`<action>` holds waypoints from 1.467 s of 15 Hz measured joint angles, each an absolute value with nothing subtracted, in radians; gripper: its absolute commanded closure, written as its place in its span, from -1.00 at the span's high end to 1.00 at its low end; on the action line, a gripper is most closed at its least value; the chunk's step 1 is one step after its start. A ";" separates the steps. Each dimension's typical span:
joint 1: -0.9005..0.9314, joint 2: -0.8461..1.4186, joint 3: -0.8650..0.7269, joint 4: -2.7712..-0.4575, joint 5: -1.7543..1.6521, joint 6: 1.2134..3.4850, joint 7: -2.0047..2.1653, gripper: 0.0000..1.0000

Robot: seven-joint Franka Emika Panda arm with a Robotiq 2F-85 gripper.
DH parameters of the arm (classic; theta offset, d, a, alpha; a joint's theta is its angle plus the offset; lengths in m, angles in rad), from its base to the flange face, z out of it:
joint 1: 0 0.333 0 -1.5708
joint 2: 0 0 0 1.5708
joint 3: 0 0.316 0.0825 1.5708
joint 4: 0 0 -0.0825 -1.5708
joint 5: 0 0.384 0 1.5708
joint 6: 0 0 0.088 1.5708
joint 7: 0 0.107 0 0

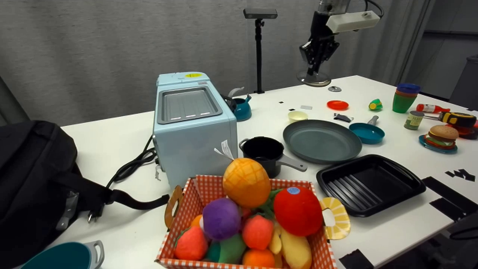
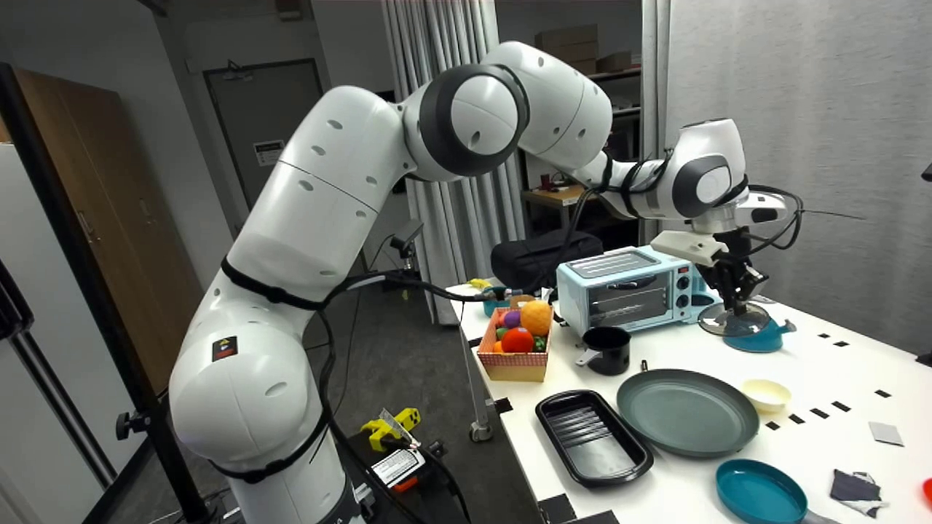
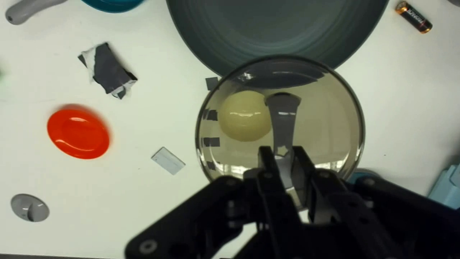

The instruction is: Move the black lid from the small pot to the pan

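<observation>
My gripper (image 3: 281,149) is shut on the grey handle of a round see-through lid (image 3: 323,115) with a dark rim. The lid hangs in the air above the table in both exterior views (image 1: 315,80) (image 2: 717,320). The wide dark-grey pan (image 1: 322,142) lies on the table, lower than the lid, and also shows in the wrist view (image 3: 278,21), partly behind the lid. The small black pot (image 2: 610,358) stands uncovered between the pan and the oven, with its grey handle out to the side. No flat black lid is in view.
A blue toaster oven (image 2: 615,291), a fruit basket (image 1: 325,254) and a black ribbed tray (image 2: 593,437) stand around the pot and pan. A cream bowl (image 2: 766,395), a teal pan (image 2: 761,491) and a teal kettle (image 2: 757,340) are also on the table.
</observation>
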State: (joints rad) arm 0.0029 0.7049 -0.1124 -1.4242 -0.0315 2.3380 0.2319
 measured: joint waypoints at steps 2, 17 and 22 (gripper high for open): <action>-0.016 0.668 -0.118 -1.490 -0.031 2.364 0.231 -0.92; -0.054 0.600 -0.131 -1.828 -0.022 2.617 0.213 -0.92; -0.098 0.599 -0.130 -1.841 0.011 2.643 0.173 -0.92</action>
